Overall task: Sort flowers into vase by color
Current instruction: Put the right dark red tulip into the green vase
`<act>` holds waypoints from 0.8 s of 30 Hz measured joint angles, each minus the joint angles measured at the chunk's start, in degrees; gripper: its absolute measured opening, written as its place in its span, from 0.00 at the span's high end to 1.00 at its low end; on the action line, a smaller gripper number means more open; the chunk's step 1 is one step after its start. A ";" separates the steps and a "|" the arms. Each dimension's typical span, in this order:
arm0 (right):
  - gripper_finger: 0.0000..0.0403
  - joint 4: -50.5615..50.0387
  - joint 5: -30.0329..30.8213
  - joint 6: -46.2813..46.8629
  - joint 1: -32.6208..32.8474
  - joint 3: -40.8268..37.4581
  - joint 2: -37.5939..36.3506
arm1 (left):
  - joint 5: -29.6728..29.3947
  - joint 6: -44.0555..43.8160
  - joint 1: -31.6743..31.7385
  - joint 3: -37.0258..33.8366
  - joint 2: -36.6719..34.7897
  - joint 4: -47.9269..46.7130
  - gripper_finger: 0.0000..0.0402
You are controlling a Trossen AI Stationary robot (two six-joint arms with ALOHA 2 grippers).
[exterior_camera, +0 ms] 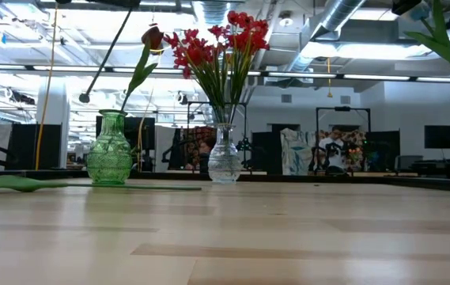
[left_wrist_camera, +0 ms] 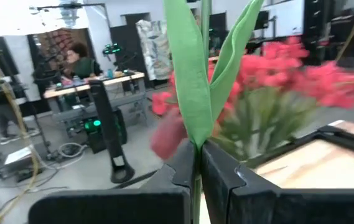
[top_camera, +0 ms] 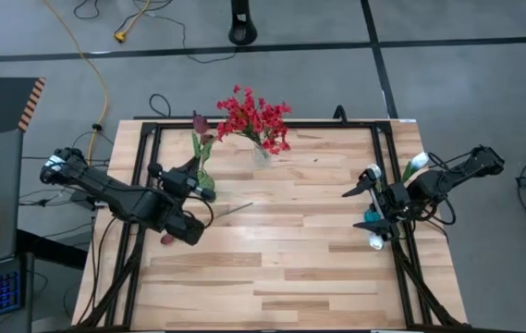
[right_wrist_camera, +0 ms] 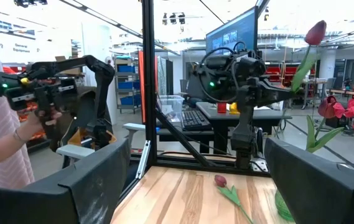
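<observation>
Left gripper (left_wrist_camera: 198, 163) pinching flower stem (left_wrist_camera: 204, 25) (right gripper (top_camera: 370, 205) wide)

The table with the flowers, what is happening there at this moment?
The left gripper is shut on a green flower stem and holds it up near the green vase, which already has one maroon tulip in it. The clear vase holds the red flowers. Another maroon tulip lies on the table. The right gripper waits open at the right edge, with white flowers beside it.
</observation>
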 joint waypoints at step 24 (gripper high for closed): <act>0.01 -0.30 0.00 0.12 -0.01 0.00 -0.01 | 40.98 84.08 7.37 -1.69 7.63 77.78 1.00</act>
